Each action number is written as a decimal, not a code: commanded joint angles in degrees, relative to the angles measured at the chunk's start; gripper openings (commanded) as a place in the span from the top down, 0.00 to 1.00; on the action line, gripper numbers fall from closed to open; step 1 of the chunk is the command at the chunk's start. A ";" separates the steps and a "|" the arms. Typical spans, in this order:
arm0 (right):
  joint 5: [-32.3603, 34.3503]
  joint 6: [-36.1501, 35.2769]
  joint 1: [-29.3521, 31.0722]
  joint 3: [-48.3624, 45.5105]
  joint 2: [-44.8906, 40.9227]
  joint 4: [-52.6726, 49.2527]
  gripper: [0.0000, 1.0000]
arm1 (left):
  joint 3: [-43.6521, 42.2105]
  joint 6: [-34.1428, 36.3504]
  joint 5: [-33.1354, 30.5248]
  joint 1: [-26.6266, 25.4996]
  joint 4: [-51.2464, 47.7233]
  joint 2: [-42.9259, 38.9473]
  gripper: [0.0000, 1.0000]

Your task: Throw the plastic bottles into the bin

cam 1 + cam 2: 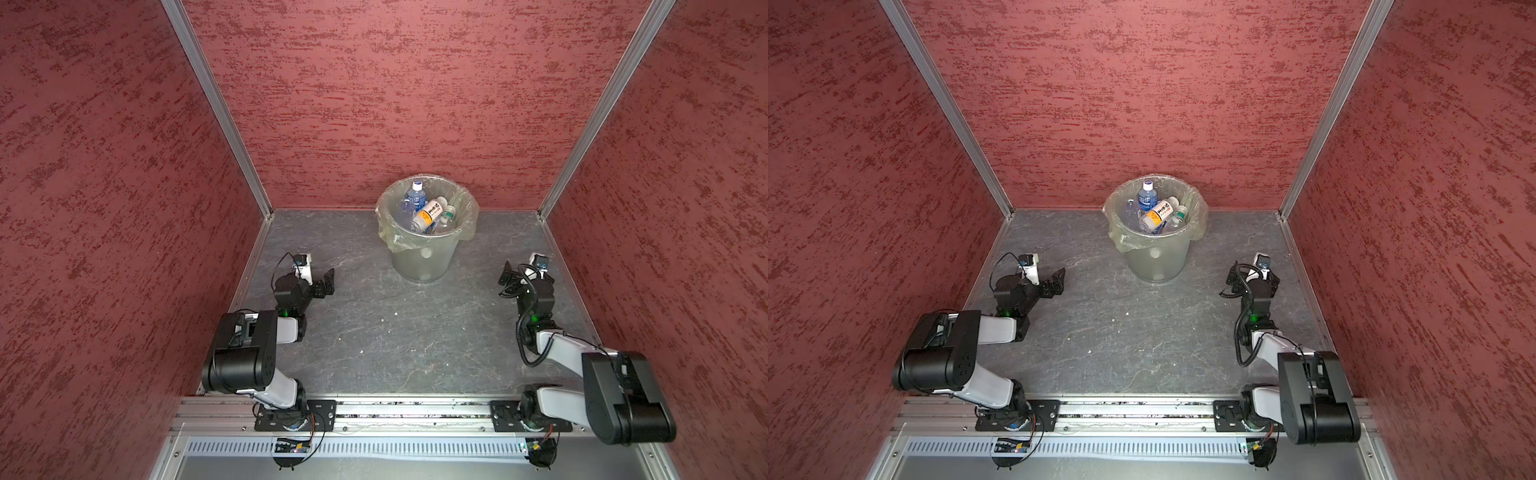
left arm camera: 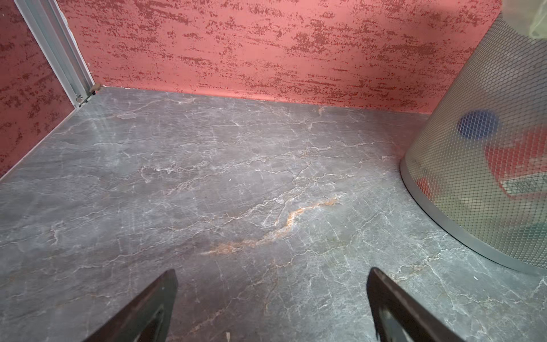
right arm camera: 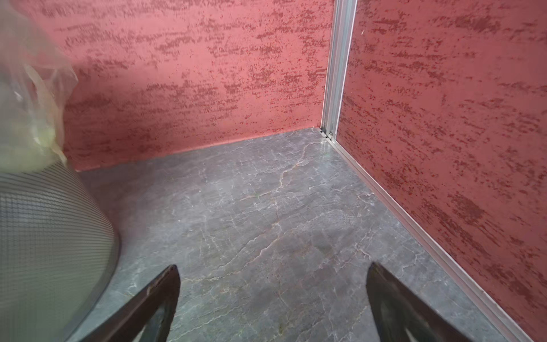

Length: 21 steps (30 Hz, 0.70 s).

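Bottles: plastic bottles (image 1: 428,210) all piled inside bin (image 1: 419,262) at 12 o'clock on surface (image 1: 395,332); none seen loose outside. Left claw (image 2: 272,272) at 9 o'clock, right claw (image 3: 273,266) at 3 o'clock, both spread wide, holding nothing. Likely risk: either claw swinging inward clips bin or snags loose bag overhang (image 1: 390,243), tipping pile out. Nothing else in way; walls (image 1: 415,104) close on three sides

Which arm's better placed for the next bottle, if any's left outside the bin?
Neither, left or right: no bottle shows on the table. The plastic bottles lie in the bin; the left gripper and right gripper stand open and empty, flanking it.
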 commanded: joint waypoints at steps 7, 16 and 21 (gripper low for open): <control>-9.47 -4.29 -1.36 -3.72 12.66 22.33 0.02 | 0.86 0.82 0.19 -0.08 1.35 -0.16 0.01; -10.75 -4.15 -1.85 -3.88 14.08 23.58 0.01 | 0.82 0.78 0.16 -0.08 1.33 -0.16 0.01; -8.78 -3.66 -1.90 -3.81 14.00 23.65 0.01 | 0.82 0.76 0.16 -0.15 1.35 -0.14 0.01</control>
